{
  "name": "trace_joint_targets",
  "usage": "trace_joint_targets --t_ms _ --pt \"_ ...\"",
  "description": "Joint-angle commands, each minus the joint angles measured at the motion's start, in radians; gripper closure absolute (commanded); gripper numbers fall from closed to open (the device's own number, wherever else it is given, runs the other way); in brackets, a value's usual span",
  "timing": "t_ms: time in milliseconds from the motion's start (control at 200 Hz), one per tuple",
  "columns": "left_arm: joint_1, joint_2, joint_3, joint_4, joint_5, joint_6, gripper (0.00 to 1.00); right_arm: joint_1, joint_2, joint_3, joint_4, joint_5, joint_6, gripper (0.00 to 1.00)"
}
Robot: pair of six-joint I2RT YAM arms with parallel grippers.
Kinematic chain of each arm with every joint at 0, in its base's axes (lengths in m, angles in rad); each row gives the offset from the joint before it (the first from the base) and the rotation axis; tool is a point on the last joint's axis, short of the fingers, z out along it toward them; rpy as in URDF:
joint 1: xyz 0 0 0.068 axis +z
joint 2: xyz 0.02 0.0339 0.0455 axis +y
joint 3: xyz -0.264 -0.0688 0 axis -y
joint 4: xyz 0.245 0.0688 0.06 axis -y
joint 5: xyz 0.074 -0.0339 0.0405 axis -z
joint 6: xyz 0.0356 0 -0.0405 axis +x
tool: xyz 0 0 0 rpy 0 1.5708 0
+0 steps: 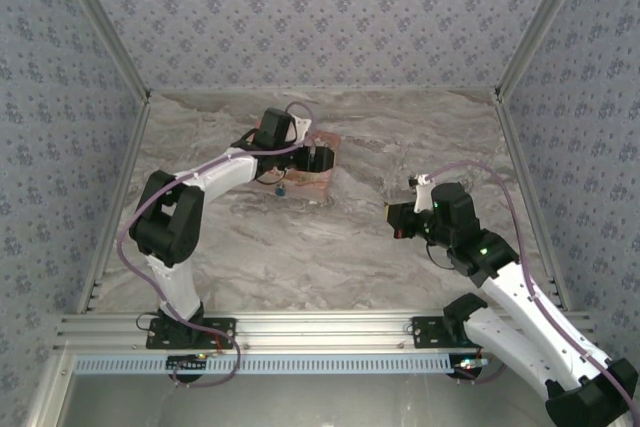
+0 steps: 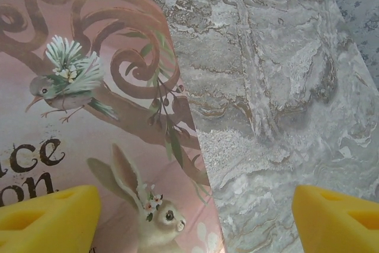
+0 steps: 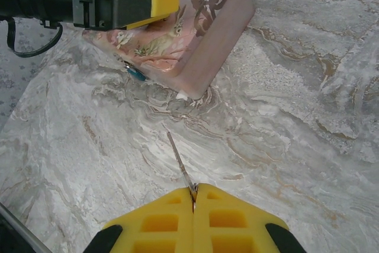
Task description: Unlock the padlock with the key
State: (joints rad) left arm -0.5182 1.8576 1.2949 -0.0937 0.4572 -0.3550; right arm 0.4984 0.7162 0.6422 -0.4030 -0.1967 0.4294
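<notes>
The tiny blue padlock (image 3: 135,73) lies on the table against the near side of the pink illustrated tin (image 3: 201,28); from above the padlock (image 1: 281,189) is a small blue speck at the tin's (image 1: 325,179) edge. My right gripper (image 3: 193,197) is shut on the key (image 3: 180,167), whose thin metal blade sticks out toward the tin, well short of the padlock. My left gripper (image 2: 195,217) hangs open over the tin lid (image 2: 89,105), one yellow finger (image 2: 47,217) above the lid and the other finger (image 2: 337,217) above bare table.
The marble-patterned table (image 1: 330,247) is walled by patterned panels at the back and sides. An aluminium rail (image 1: 320,332) runs along the near edge. Open table lies between the right gripper (image 1: 398,215) and the tin.
</notes>
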Motion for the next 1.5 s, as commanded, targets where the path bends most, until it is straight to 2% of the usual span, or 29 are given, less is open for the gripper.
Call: trace_joint_targets --t_ms 0,575,820,1054,1229,1394,1494 --pt "-0.014 -0.001 -0.061 -0.031 0.051 0.010 0.17 0.006 0.000 0.024 -0.031 0.025 0.001 1.00" --pt "-0.109 -0.110 -0.216 -0.212 0.099 0.145 0.20 -0.024 0.002 0.058 -0.101 0.054 -0.020 1.00" --pt "-0.141 -0.229 -0.285 -0.152 0.105 0.102 0.19 -0.042 0.003 0.033 -0.074 0.030 -0.018 1.00" --pt "-0.140 -0.357 -0.255 -0.067 0.054 0.058 0.15 -0.036 0.043 -0.034 0.077 -0.038 0.034 1.00" --pt "-0.105 -0.505 -0.324 -0.058 -0.035 0.024 0.11 0.029 0.107 -0.060 0.191 -0.042 0.076 1.00" --pt "0.008 -0.704 -0.505 -0.069 -0.045 -0.061 0.09 0.087 0.161 -0.055 0.238 -0.023 0.081 1.00" --pt "0.071 -0.813 -0.590 -0.141 -0.054 -0.088 0.08 0.095 0.179 -0.052 0.251 -0.020 0.080 1.00"
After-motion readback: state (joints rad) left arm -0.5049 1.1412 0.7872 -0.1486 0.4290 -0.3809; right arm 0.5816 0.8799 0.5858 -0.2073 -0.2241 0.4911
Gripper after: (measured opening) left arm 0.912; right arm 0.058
